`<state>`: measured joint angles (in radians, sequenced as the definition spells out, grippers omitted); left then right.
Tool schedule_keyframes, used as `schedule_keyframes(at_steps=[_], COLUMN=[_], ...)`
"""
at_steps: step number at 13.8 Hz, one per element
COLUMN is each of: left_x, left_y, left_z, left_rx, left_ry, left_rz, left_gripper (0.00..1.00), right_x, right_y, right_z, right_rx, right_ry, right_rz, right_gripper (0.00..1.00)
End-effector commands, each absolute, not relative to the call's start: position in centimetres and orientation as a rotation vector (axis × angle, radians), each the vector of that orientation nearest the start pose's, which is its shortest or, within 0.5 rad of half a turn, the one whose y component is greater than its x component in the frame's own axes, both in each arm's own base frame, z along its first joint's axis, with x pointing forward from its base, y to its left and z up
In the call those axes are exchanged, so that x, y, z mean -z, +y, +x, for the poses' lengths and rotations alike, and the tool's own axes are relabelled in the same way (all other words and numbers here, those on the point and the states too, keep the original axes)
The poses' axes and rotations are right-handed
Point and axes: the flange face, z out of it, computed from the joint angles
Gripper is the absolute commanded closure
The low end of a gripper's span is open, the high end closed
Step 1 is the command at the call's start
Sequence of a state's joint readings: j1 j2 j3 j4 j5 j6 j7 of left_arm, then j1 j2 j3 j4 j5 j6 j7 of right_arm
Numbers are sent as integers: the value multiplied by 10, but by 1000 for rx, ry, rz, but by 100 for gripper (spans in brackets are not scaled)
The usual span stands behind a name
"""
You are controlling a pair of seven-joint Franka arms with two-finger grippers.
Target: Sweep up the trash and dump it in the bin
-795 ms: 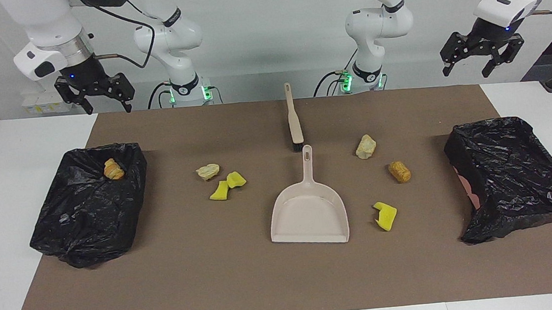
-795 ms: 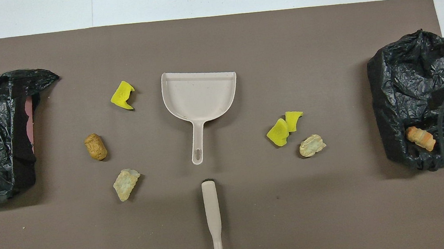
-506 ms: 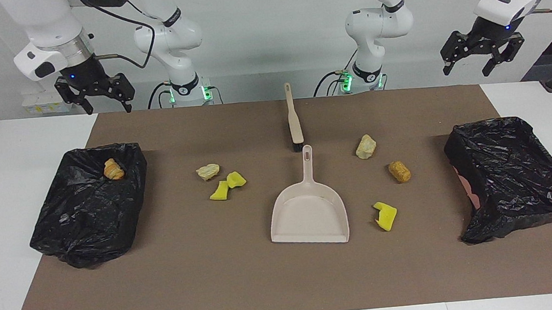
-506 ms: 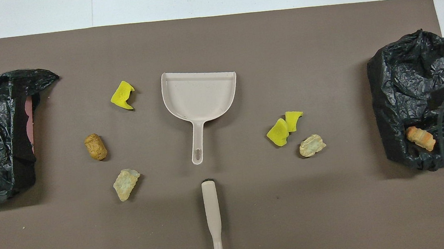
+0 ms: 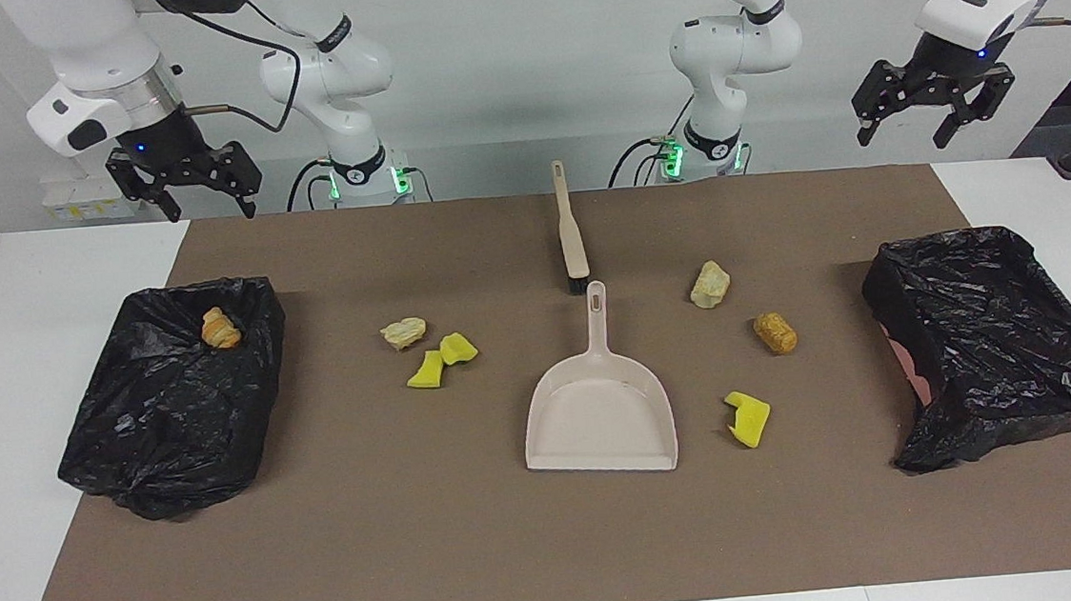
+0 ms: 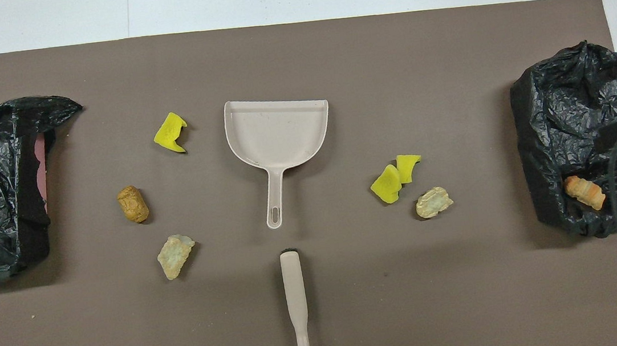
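Neither hand [image 5: 934, 111] has shifted since the earlier frame; nothing on the worktop [image 5: 517, 550] has moved. The left hand hangs open above the worktop's edge at the left arm's end, and the right hand [image 5: 187, 185] hangs open at the right arm's end. The brush [image 5: 571, 231] lies midway between the arms, its long axis pointing away from the robots, bristles just short of the dustpan [image 5: 600, 410] handle. Trash lies loose to both sides: two yellow sponge pieces [image 5: 440, 361] and a cream lump [image 5: 403, 331] toward the right arm, a third sponge piece [image 5: 747, 418], a brown lump [image 5: 775, 332] and a tan lump [image 5: 709, 284] toward the left. One orange lump [image 5: 219, 327] already sits in the right arm's bin [image 5: 173, 434]; the other bin [image 5: 997, 341] looks empty.
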<state>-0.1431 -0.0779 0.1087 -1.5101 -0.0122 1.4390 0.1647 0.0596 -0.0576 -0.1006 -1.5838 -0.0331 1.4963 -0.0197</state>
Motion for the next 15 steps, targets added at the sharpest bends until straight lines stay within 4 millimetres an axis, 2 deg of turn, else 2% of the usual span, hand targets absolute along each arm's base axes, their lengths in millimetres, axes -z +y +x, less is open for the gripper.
schedule_keyframes(at_steps=[1,2,4,6,10,15], left_x=[-683,-682,-681,-675,-643,-600], left_y=[-22,-24,-44,-64,-118,-182], left_z=[508,508,504,490,461,401], left_rx=[33,31,24,10,-43,-55], left_ry=[318,321,380,397,385,450], left_rz=[-3130,-3132,-3124,-3118,-3096,-3073], left_gripper=[0,0,0,0,0,0], right_x=[-645,-645,-644,-646,-644,-612], right_y=[-25,-26,-29,-30,-18,33], right_z=[521,521,521,521,521,548], right_rx=[-44,-44,-47,-42,-42,-72], right_ry=[41,44,53,54,1,-123], right_rz=[-3144,-3144,-3144,-3145,-3145,-3151], right_gripper=[0,0,0,0,0,0])
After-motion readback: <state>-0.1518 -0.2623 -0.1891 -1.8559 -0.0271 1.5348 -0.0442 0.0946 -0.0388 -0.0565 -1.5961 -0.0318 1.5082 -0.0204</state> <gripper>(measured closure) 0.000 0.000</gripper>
